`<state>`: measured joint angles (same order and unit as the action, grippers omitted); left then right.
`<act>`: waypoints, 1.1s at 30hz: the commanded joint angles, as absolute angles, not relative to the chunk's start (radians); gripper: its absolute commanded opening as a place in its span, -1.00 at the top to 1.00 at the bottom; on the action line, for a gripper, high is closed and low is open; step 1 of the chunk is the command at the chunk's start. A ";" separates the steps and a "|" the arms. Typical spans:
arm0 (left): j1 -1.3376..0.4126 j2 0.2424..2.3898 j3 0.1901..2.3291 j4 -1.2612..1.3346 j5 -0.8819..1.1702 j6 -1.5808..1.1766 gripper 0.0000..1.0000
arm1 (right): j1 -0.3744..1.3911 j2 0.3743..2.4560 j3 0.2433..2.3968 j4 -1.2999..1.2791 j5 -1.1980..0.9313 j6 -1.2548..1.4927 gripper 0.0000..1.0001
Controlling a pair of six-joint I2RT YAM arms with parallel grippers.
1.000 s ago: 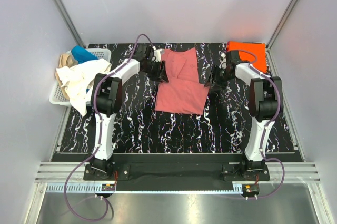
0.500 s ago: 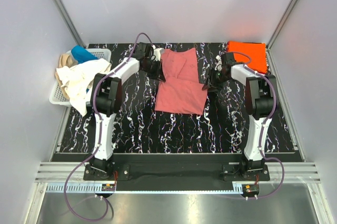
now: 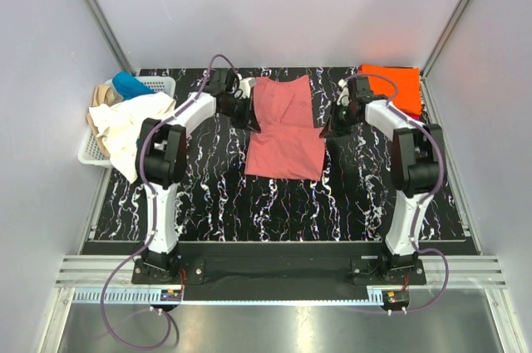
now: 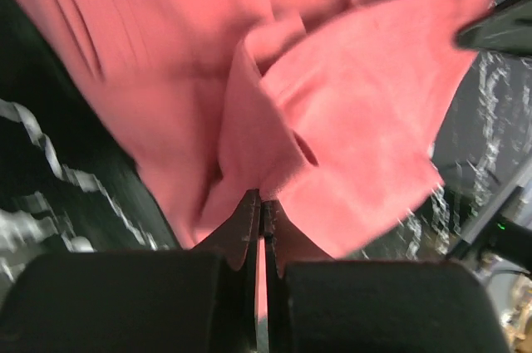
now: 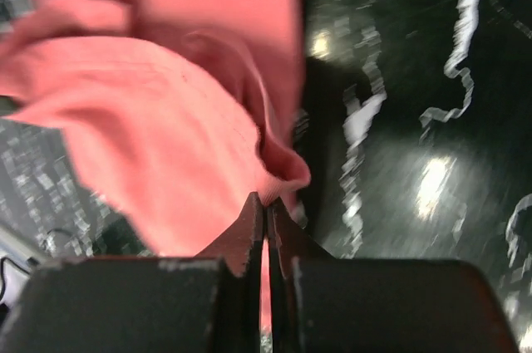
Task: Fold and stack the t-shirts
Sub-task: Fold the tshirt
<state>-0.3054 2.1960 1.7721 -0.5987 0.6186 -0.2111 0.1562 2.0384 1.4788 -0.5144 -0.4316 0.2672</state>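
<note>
One salmon-pink tee [image 3: 285, 125] at centre, one orange tee [image 3: 397, 87] at one o'clock; one cream tee [image 3: 125, 125], one tan tee [image 3: 101, 94], one blue tee [image 3: 131, 85], one basket [image 3: 164, 82] at ten o'clock.

Robot test booth in a lab. Plain pale panel walls [image 3: 274, 4] and metal corner posts [image 3: 96, 12] enclose a black marbled tabletop [image 3: 283, 203]. Two robot arms [image 3: 166, 162] stand bolted by an aluminium rail [image 3: 274, 274], trailing purple cables [image 3: 102, 307].
</note>
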 commanded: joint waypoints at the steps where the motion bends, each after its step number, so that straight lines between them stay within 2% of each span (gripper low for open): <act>1: -0.307 1.984 1.686 -0.595 0.657 -0.265 1.00 | 0.179 1.818 1.436 -0.502 -0.457 0.265 1.00; 9: -0.325 1.675 1.330 -0.600 0.603 -0.291 1.00 | 0.196 1.443 1.105 -0.523 -0.494 0.304 0.98; 13: -0.365 1.466 1.067 -0.603 0.557 -0.330 1.00 | 0.215 1.261 0.921 -0.529 -0.506 0.385 0.95; 15: -0.391 1.395 0.975 -0.601 0.525 -0.356 0.92 | 0.228 1.158 0.806 -0.523 -0.517 0.445 0.92; 17: -0.428 1.301 0.833 -0.603 0.483 -0.409 0.71 | 0.244 1.071 0.700 -0.528 -0.531 0.521 0.86; 18: -0.445 1.239 0.789 -0.604 0.476 -0.448 0.71 | 0.247 1.045 0.671 -0.549 -0.532 0.573 0.80; 19: -0.462 1.205 0.708 -0.601 0.468 -0.472 0.71 | 0.250 1.016 0.620 -0.564 -0.531 0.603 0.59; 20: -0.524 1.171 0.675 -0.603 0.401 -0.501 0.62 | 0.252 0.962 0.591 -0.575 -0.540 0.638 0.46; 22: -0.647 1.105 0.711 -0.647 0.290 -0.560 0.09 | 0.255 0.886 0.517 -0.575 -0.567 0.735 0.11; 23: -0.646 1.097 0.727 -0.653 0.307 -0.578 0.02 | 0.255 0.862 0.509 -0.600 -0.571 0.747 -0.04; 27: -0.638 1.115 0.874 -0.675 0.180 -0.568 -0.10 | 0.255 0.816 0.593 -0.681 -0.454 0.720 -0.09; 30: -0.557 1.236 0.958 -0.666 0.092 -0.500 -0.11 | 0.255 0.908 0.693 -0.597 -0.341 0.687 -0.08; 33: -0.444 1.442 1.131 -0.623 0.173 -0.433 0.00 | 0.255 1.107 0.799 -0.450 -0.265 0.622 -0.04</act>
<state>-0.5293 1.2652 0.9966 -0.6849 0.2028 -0.5091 0.2489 0.9745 0.6956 -0.6186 -0.3866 0.6796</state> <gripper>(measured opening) 0.535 0.531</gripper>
